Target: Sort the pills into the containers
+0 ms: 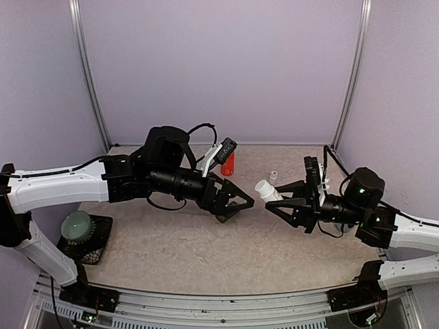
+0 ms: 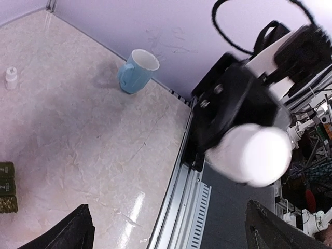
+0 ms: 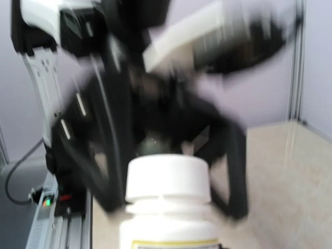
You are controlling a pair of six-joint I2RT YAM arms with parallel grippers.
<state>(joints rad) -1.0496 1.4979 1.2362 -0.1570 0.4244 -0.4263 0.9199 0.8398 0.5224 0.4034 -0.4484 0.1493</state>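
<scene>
My right gripper (image 1: 280, 197) is shut on a white pill bottle (image 1: 267, 190), holding it level above the table with its white cap (image 3: 168, 179) on and turned toward the left arm. My left gripper (image 1: 240, 204) stands open just left of that cap, its dark fingers (image 2: 72, 233) spread wide with nothing between them. In the left wrist view the bottle's cap (image 2: 254, 154) shows blurred straight ahead. The dark green containers (image 2: 6, 187) lie on the table, partly under the left gripper (image 1: 225, 218). No pills are in view.
An orange-red bottle (image 1: 228, 164) and a small white vial (image 1: 274, 176) stand toward the back. A pale blue mug (image 2: 137, 71) sits by the wall. At the left edge a pale green round object rests on a black stand (image 1: 77, 226).
</scene>
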